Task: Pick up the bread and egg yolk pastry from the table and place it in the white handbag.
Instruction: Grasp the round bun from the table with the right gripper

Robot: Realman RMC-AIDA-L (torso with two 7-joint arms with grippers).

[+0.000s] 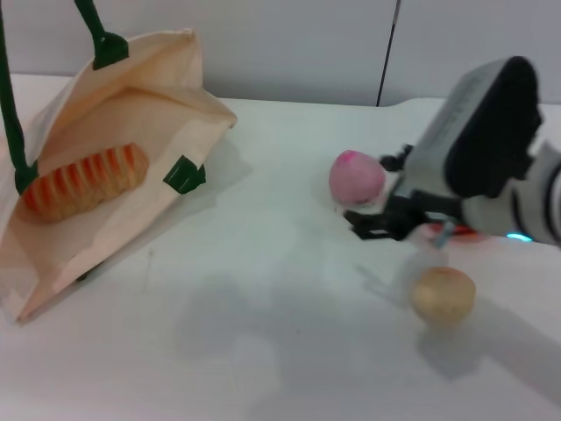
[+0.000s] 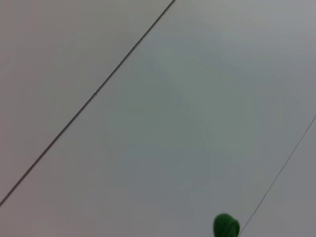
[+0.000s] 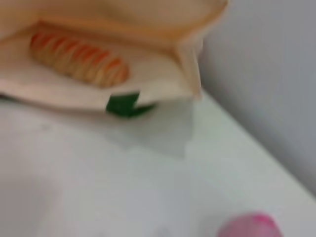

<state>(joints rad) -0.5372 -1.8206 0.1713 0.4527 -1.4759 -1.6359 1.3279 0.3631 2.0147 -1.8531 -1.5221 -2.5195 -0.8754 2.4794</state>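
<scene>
On the white table, the bread already lay inside the white handbag, while the right gripper, fingers apart and empty, hovered near the egg yolk pastry, which it apparently needed to descend over and grasp next.

Relative to the white handbag, the count runs as follows. There is 1 white handbag, with 2 dark green handles. 1 striped bread lies inside it. Beyond its open mouth on the table sit 1 pink round bun and, farther off, 1 egg yolk pastry.
</scene>
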